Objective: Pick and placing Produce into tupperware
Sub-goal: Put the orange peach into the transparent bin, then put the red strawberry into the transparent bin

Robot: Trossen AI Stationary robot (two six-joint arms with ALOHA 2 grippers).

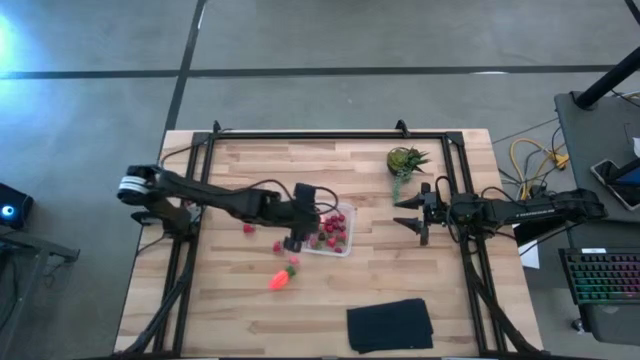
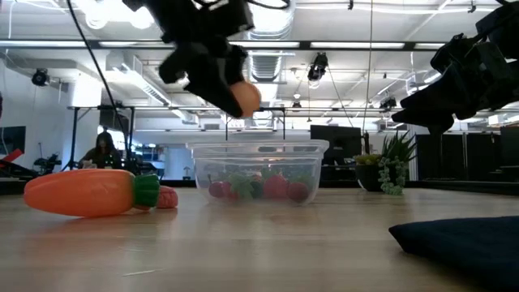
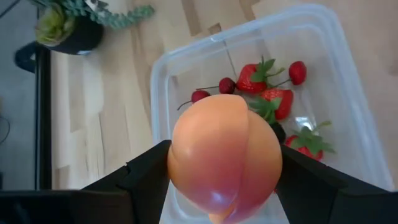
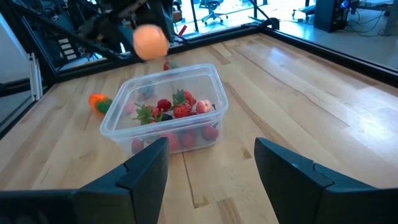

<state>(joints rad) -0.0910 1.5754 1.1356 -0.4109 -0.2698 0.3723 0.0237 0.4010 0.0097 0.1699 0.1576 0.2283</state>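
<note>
The left gripper (image 3: 225, 186) is clamped across the peach (image 3: 225, 158), just above the tupperware (image 3: 348, 93) rim at its 9 o'clock edge. It looks smooth, rigid and light, so a grip across its widest part seems safest. The right gripper (image 4: 211, 171) waits at 3 o'clock, fingers apart and empty.

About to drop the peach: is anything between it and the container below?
Nothing visible blocks it. The left gripper holds the peach above the open, lidless clear container, near its left edge. Only strawberries, cherries and a dark berry lie on its floor. The right gripper waits open to the right, apart.
</note>
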